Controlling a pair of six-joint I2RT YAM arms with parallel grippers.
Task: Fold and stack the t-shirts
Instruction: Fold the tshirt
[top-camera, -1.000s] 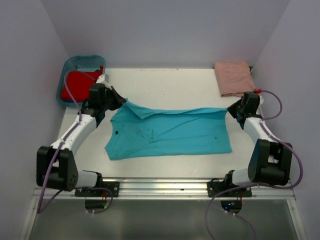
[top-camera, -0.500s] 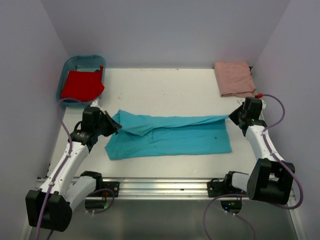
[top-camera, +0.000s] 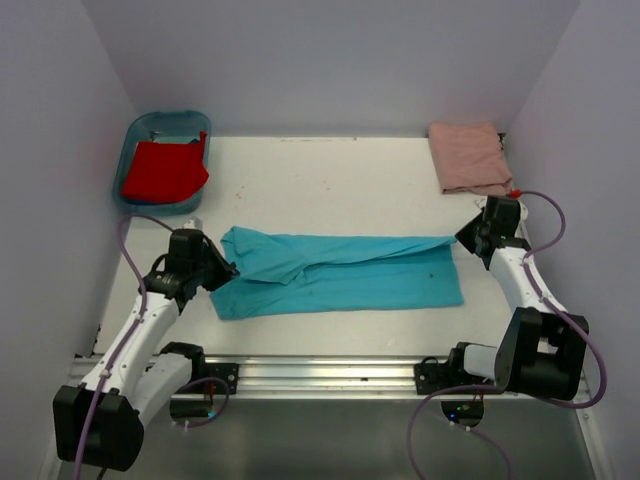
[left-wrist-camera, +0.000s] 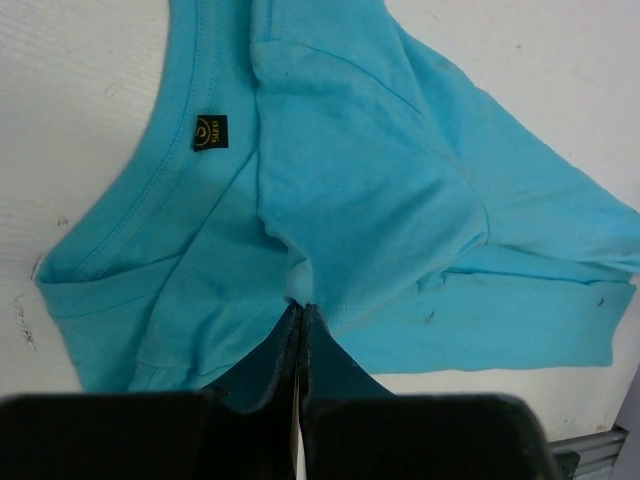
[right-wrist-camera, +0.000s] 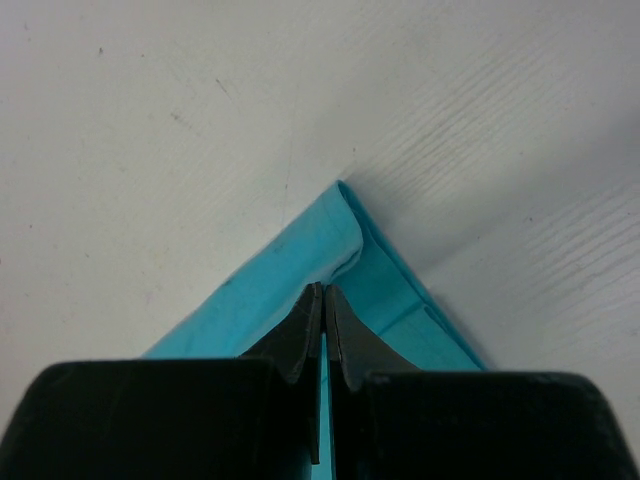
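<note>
Turquoise shirt (top-camera: 340, 272) lies half-folded on the table (top-camera: 340, 180); left pincer (left-wrist-camera: 302, 312) pinches its collar-side fold, right pincer (right-wrist-camera: 322, 292) pinches its opposite corner.

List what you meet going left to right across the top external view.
blue tub holding the red t-shirt → left end effector → turquoise t-shirt → right end effector. The salmon-pink t-shirt is level with the right end effector sideways, so it is left unplaced.
</note>
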